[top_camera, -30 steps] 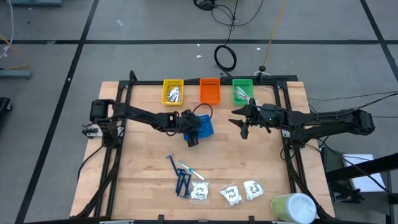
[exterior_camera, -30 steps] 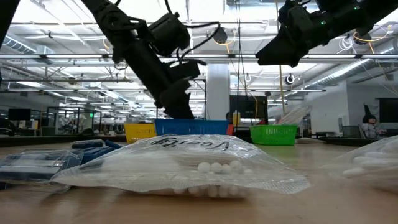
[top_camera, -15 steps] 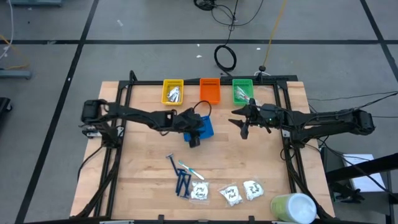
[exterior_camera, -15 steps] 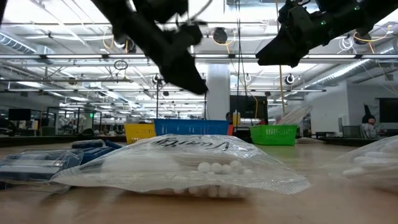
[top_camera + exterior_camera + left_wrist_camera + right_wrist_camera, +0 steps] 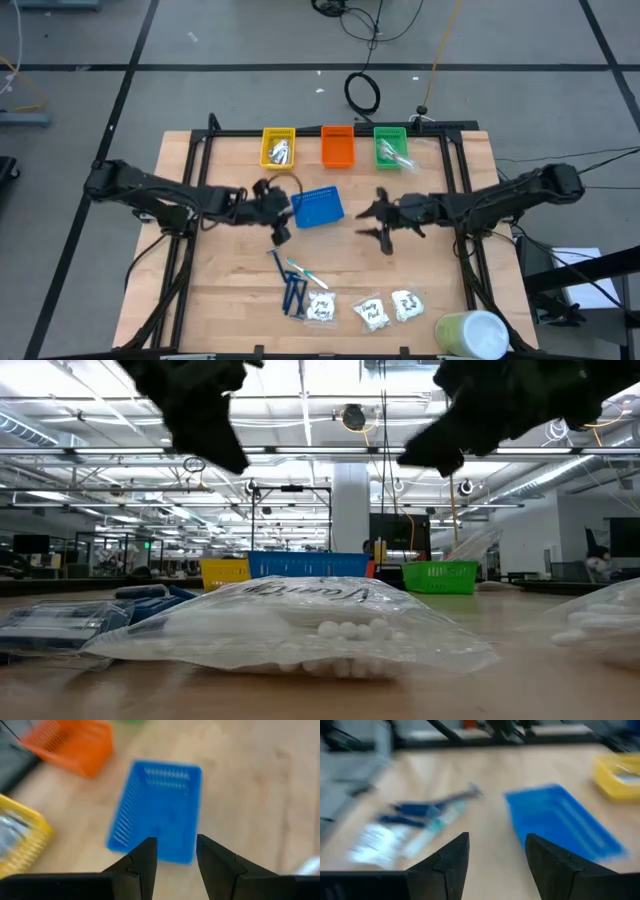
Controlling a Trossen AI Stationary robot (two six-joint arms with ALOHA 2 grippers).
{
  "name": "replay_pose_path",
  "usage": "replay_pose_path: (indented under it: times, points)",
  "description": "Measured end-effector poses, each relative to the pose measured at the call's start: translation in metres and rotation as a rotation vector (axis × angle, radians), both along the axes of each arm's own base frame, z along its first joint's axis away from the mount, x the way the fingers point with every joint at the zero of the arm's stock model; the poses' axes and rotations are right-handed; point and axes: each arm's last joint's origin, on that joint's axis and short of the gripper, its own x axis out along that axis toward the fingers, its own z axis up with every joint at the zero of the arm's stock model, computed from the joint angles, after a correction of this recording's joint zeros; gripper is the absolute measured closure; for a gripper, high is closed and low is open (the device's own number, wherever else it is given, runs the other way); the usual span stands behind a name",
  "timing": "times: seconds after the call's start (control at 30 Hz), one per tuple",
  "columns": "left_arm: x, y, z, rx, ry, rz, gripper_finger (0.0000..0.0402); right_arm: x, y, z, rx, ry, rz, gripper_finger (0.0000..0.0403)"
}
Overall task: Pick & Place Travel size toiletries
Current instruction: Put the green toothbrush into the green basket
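The travel size toiletries lie near the table's front edge: dark blue razors [image 5: 293,296], a light-blue-and-white stick [image 5: 305,272] and three white sachets [image 5: 320,308] [image 5: 372,312] [image 5: 406,304]. Silvery packets lie in the yellow tray [image 5: 279,147] and the green tray [image 5: 391,147]. My left gripper [image 5: 279,232] [image 5: 175,842] hangs open above the table, just left of the blue tray [image 5: 318,207]. My right gripper [image 5: 384,228] [image 5: 497,840] hangs open right of that tray. Both are empty.
An orange tray [image 5: 338,146] stands between the yellow and green ones at the far edge. A big pale green-and-white cylinder [image 5: 472,335] stands at the near right corner. A black frame [image 5: 200,160] runs along the table's sides. Bare wood lies between the blue tray and the toiletries.
My left gripper has drawn back from over the blue tray toward the table's left edge and has risen. The tray stays on the table. My right gripper has gone from beside the green tray toward the near edge and the table's middle, sinking a little.
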Motion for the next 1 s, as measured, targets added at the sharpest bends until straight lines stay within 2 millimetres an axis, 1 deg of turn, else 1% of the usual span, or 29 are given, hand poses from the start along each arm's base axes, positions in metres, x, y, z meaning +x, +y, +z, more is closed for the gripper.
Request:
replay_pose_path:
  times: [0.1,0.2,0.27,0.3,0.37,0.47,0.7,0.9,1.0]
  points:
    - [-0.009,-0.014,-0.017,-0.053,0.038,-0.022,0.0266,0.009,0.02,0.0,0.019,-0.084,0.088,0.022]
    - [-0.009,-0.03,-0.031,-0.114,0.064,-0.157,0.0266,0.011,0.035,-0.008,-0.01,-0.081,0.15,0.022]
    - [-0.007,-0.041,-0.044,-0.133,0.099,-0.26,0.0266,0.011,0.04,-0.01,-0.029,-0.081,0.173,0.022]
    - [-0.004,-0.045,-0.048,-0.134,0.092,-0.308,0.0266,0.011,0.042,-0.01,-0.029,-0.086,0.178,0.022]
    - [0.003,-0.053,-0.054,-0.129,0.081,-0.373,0.0266,0.012,0.042,-0.01,-0.03,-0.087,0.18,0.022]
    - [0.011,-0.061,-0.072,-0.138,0.121,-0.457,0.0266,0.012,0.044,-0.009,-0.014,-0.097,0.18,0.022]
    - [0.018,-0.067,-0.105,-0.091,0.237,-0.552,0.0266,0.012,0.043,-0.009,-0.003,-0.097,0.176,0.022]
    - [0.021,-0.064,-0.122,-0.067,0.298,-0.561,0.0266,0.012,0.043,-0.009,-0.003,-0.097,0.176,0.022]
    - [0.023,-0.06,-0.125,-0.072,0.3,-0.546,0.0266,0.012,0.043,-0.009,-0.003,-0.097,0.176,0.022]
